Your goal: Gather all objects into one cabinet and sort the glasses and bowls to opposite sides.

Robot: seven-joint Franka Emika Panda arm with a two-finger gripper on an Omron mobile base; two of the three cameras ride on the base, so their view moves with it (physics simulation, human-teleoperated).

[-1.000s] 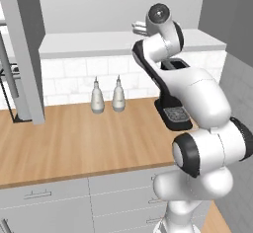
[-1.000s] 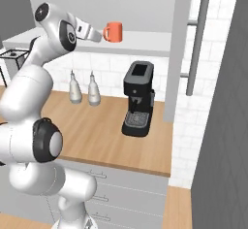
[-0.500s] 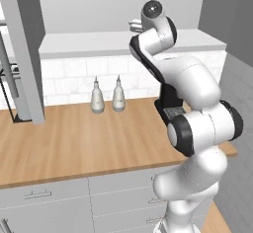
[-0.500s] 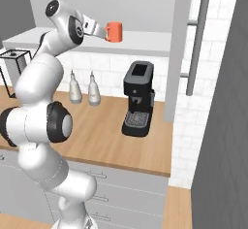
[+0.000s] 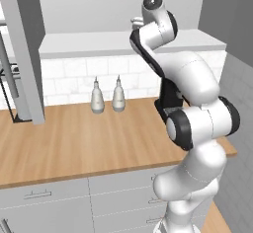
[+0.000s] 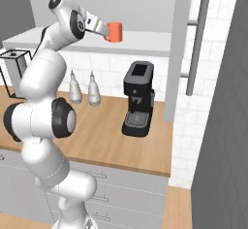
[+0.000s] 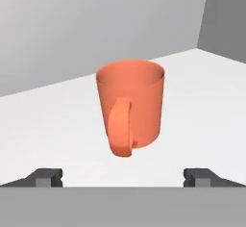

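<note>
An orange cup [image 7: 130,107] with a side handle stands upright on the cabinet's white bottom shelf [image 7: 202,101], its handle turned toward the hand camera. My gripper [image 7: 124,178] is open, its two fingertips [image 7: 48,177] spread wide just short of the cup, with nothing between them. From the right base view the cup [image 6: 115,31] sits on the shelf [image 6: 145,41] right in front of my gripper [image 6: 100,27], under the pale grey cabinet interior. The raised arm reaches the shelf [image 5: 84,44] in the left base view too.
Two white bottles [image 5: 107,96] stand at the back of the wooden counter [image 5: 74,143]. A black coffee machine [image 6: 138,104] is below the shelf. An open grey cabinet door [image 5: 24,54] hangs at the left, another door [image 6: 177,53] at the right.
The arm's elbow and lower links have swung round while the hand stayed at the shelf. The orange cup has not moved and the jaws stay wide.
</note>
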